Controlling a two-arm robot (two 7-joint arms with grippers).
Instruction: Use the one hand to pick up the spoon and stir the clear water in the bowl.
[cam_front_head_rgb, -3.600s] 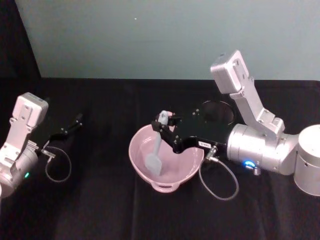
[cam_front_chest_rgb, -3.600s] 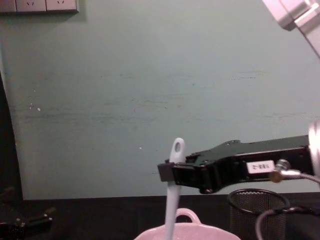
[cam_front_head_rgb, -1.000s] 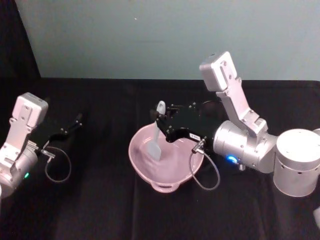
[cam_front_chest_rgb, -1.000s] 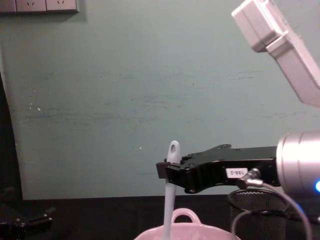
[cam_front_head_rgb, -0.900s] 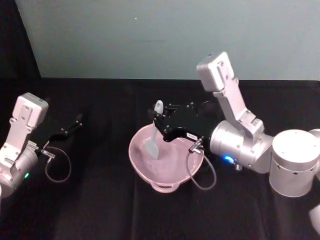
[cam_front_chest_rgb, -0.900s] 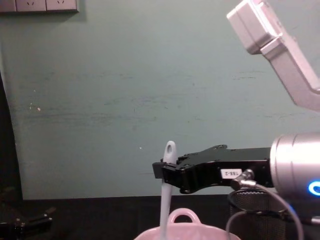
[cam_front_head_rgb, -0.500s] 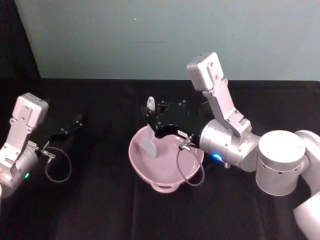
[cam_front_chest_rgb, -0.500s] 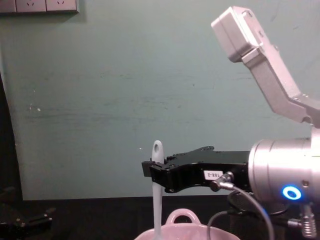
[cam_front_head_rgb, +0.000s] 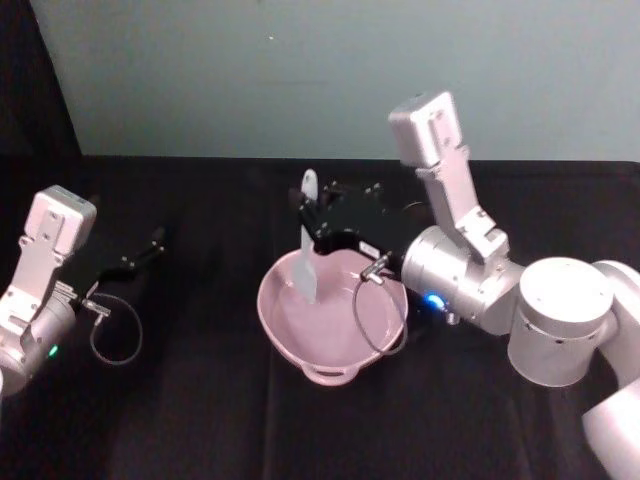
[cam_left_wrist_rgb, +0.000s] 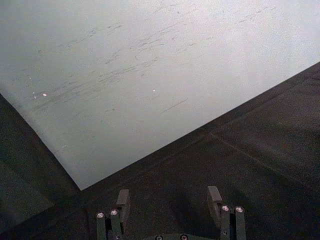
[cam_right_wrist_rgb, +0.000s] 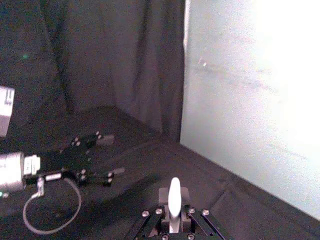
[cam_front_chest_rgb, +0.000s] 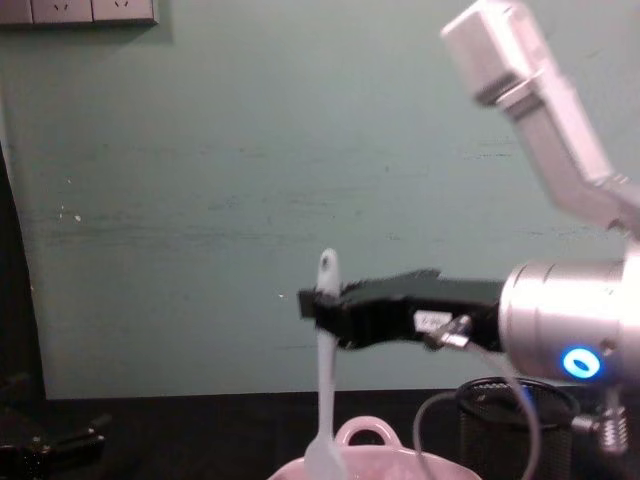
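My right tool (cam_front_head_rgb: 308, 222) is clenched on the handle of the white spoon (cam_front_head_rgb: 305, 262), a little below the hole at its end. The spoon hangs almost upright. Its flat head is over the far side of the pink bowl (cam_front_head_rgb: 325, 345), about at rim level; I cannot tell if it touches the water. The bowl stands on the black tabletop (cam_front_head_rgb: 200, 400). My left tool (cam_front_head_rgb: 152, 243) rests well apart on the left, with its fingers released.
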